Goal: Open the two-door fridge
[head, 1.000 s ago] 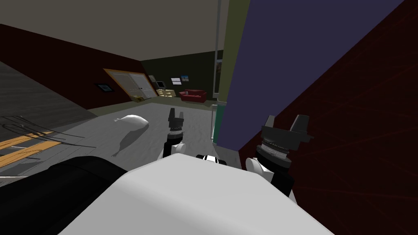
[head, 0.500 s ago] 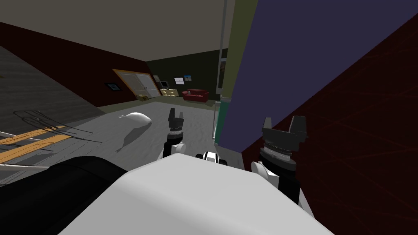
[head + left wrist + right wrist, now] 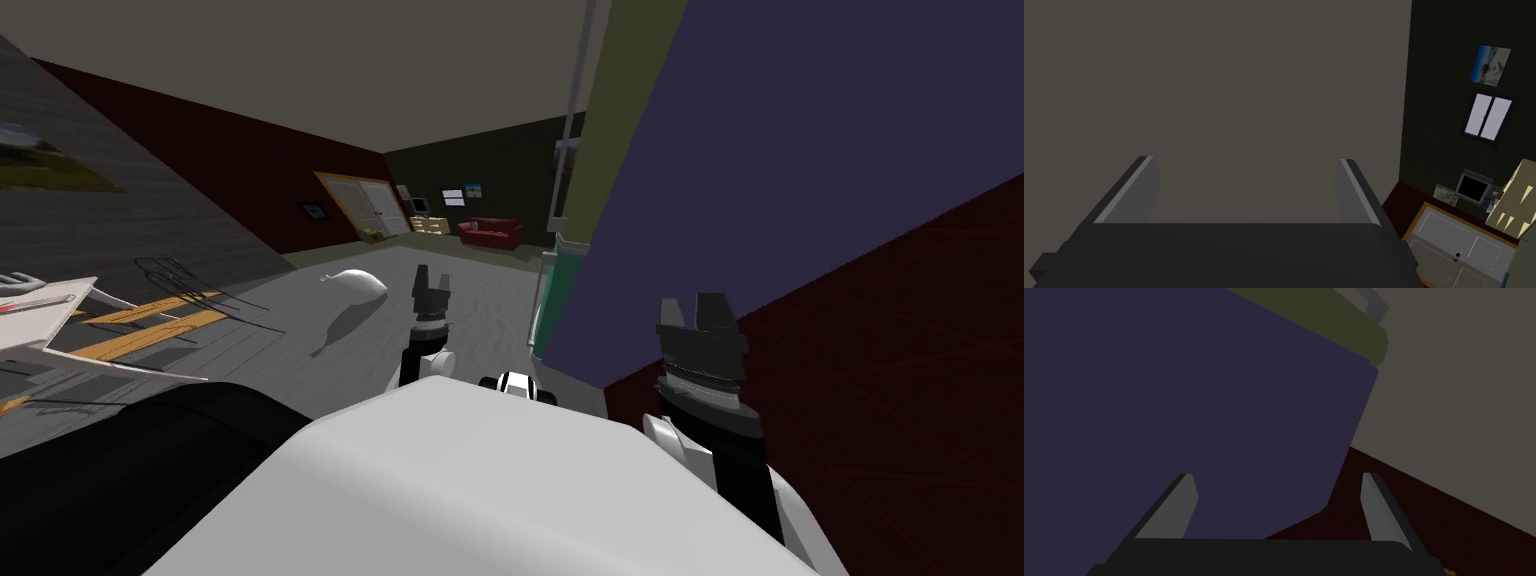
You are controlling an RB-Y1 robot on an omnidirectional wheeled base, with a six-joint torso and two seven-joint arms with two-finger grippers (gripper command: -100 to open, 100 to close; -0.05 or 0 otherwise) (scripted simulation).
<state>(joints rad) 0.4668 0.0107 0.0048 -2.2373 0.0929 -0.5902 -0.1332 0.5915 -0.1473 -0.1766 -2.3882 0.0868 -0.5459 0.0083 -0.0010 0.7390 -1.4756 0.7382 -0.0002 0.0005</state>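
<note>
The fridge (image 3: 780, 150) is a tall dark blue box right in front of me. Its olive front edge (image 3: 615, 150) carries a grey handle (image 3: 570, 130), and a teal lower part (image 3: 555, 300) shows below. My right gripper (image 3: 697, 308) stands open beside the fridge's blue side. In the right wrist view the blue side (image 3: 1199, 388) spreads beyond the open gripper (image 3: 1277, 476), which holds nothing. The olive edge (image 3: 1324, 318) and handle (image 3: 1374, 303) lie far beyond the fingers. My left gripper (image 3: 432, 278) is raised over the floor, left of the fridge, open and empty (image 3: 1246, 161).
A dark red wall (image 3: 900, 350) runs close on my right, behind the fridge. A white table (image 3: 50, 310) and wire-frame chairs (image 3: 170, 290) stand at the left. A white sack-like shape (image 3: 355, 283) lies on the grey floor. A red sofa (image 3: 490, 232) and a double door (image 3: 365, 205) are far back.
My view has swung, bringing the white table in at the left. My right gripper's fingers stayed open while the hand turned at the wrist and drifted slightly right and lower.
</note>
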